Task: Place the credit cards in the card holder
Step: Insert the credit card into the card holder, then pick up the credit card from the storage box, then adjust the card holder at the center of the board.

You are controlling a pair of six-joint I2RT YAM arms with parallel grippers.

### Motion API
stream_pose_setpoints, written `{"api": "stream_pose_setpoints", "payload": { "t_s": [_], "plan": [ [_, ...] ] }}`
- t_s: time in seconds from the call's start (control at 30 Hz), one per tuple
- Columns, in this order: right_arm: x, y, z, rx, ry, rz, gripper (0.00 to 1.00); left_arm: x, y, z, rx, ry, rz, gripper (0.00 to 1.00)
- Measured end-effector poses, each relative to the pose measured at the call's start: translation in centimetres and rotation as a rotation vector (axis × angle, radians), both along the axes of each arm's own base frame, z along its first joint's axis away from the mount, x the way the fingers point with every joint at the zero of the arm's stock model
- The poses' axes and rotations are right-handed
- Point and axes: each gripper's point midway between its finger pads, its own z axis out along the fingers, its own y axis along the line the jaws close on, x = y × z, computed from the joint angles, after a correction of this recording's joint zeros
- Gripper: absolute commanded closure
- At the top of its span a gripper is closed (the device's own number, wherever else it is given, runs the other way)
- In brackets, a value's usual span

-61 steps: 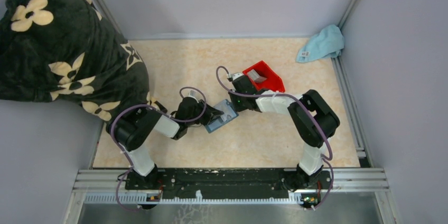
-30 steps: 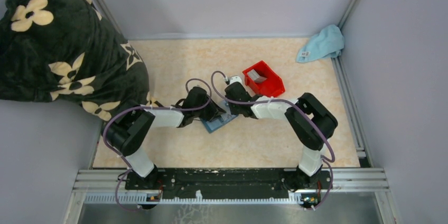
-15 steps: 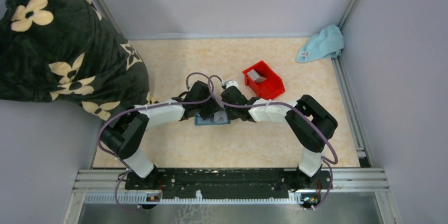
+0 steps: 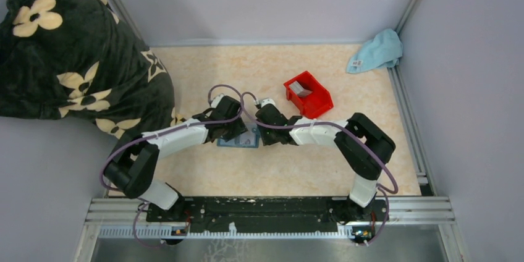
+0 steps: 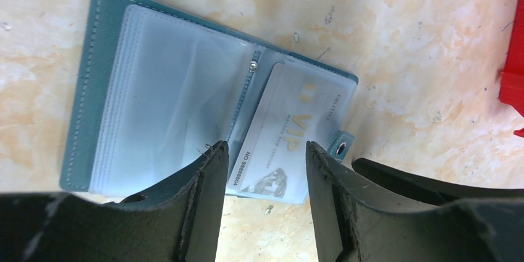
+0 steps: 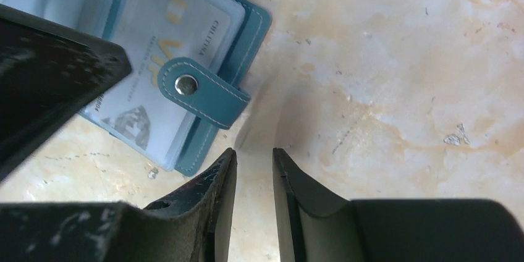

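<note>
Pale marbled stone pattern covers the desk (image 4: 204, 70), which is boxed in by grey walls. The card holder (image 5: 80, 101) lies open and flat near the middle of the desk, with its clear plastic sleeves facing up. A card (image 5: 296, 126) printed VIP sits inside the right-hand sleeve, and the snap strap (image 6: 201, 92) folds over that card's outer edge.

The left gripper (image 5: 266, 151) hangs over the open card holder with its fingers spread and nothing between them; through the gap the card and the fold show. The right gripper (image 6: 254, 154) sits just beside the strap side of the card holder, over bare desk. Its fingers are only a little apart and grasp nothing.

A red bin (image 4: 316, 102) stands towards the far right of the desk, well apart from the card holder, and a grey card (image 4: 301, 88) rests in it. A light blue cloth (image 4: 376, 50) is bunched in the far right corner. A dark flowered blanket (image 4: 62, 46) hangs over the desk's left edge
</note>
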Motion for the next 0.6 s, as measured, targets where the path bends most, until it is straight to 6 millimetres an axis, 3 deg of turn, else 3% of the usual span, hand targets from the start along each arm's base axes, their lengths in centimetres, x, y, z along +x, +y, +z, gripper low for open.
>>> {"api": "stream_pose_setpoints", "payload": {
  "t_s": [0.13, 0.23, 0.43, 0.6],
  "plan": [
    [-0.6, -0.8, 0.2, -0.026, 0.018, 0.003, 0.63, -0.1, 0.7, 1.5, -0.009, -0.05, 0.01, 0.45],
    [-0.9, -1.5, 1.7, -0.038, 0.006, 0.008, 0.57, -0.2, 1.2, 3.3, -0.031, -0.111, 0.02, 0.45],
    [1.2, -1.4, 8.6, -0.011, -0.133, 0.006, 0.46, 0.7, 2.4, 7.5, -0.042, -0.249, 0.056, 0.45],
    [4.8, -2.4, 13.8, 0.011, -0.246, -0.031, 0.41, 0.5, 3.8, 7.1, 0.006, -0.269, 0.085, 0.45]
  ]
}}
